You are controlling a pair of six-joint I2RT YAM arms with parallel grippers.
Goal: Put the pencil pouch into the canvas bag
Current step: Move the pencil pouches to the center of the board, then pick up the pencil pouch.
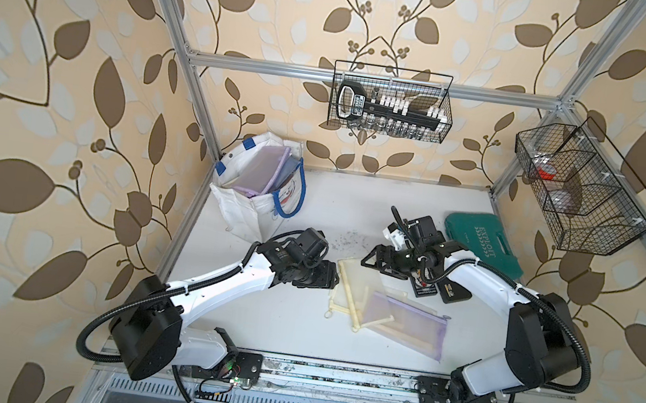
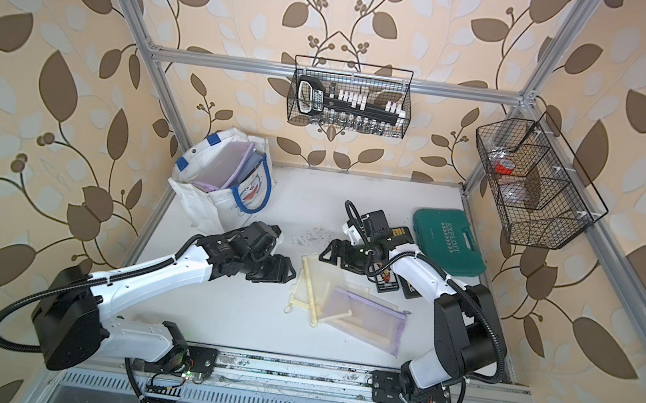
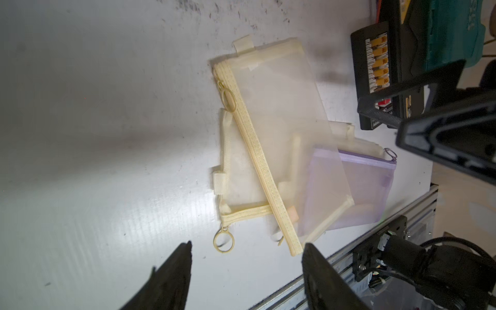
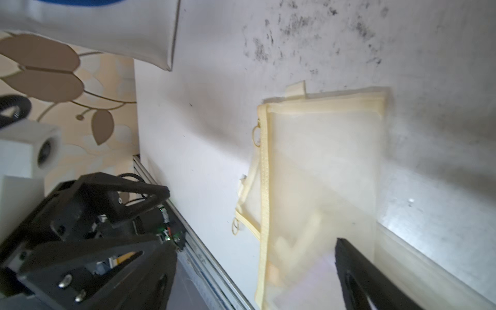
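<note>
Centre frame in both top views, a cream pencil pouch [image 1: 357, 284] [image 2: 315, 281] lies flat on the white table [image 1: 276, 326]. It tops a loose pile that overlaps a purple pouch [image 1: 407, 323] toward the lower right. The left gripper [image 1: 335, 276] [image 3: 247, 260] sits at the cream pouch's left edge, jaws parted, with the pouch's edge below them. The right gripper [image 1: 373, 262] hangs over the pouch's upper edge, jaws spread wide, gripping nothing. The canvas bag [image 1: 237, 204] stands open left of centre at the table's far corner, with purple pouches [image 1: 262, 170] inside. A teal tool case [image 1: 483, 243] lies at right.
</note>
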